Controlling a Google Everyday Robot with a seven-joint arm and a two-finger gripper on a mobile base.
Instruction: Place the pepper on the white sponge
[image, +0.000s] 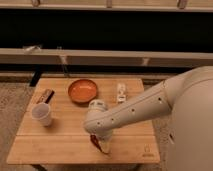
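My gripper points down at the front middle of the wooden table, at the end of the white arm that reaches in from the right. The small dark red pepper shows right at the gripper's left side, low down. I cannot tell whether it is held or resting. A pale patch directly under the gripper tip may be the white sponge, but the gripper and arm cover most of that spot, so I cannot be sure.
An orange bowl stands at the back middle. A narrow whitish object with dark marks lies to its right. A dark brown bar and a white cup are at the left.
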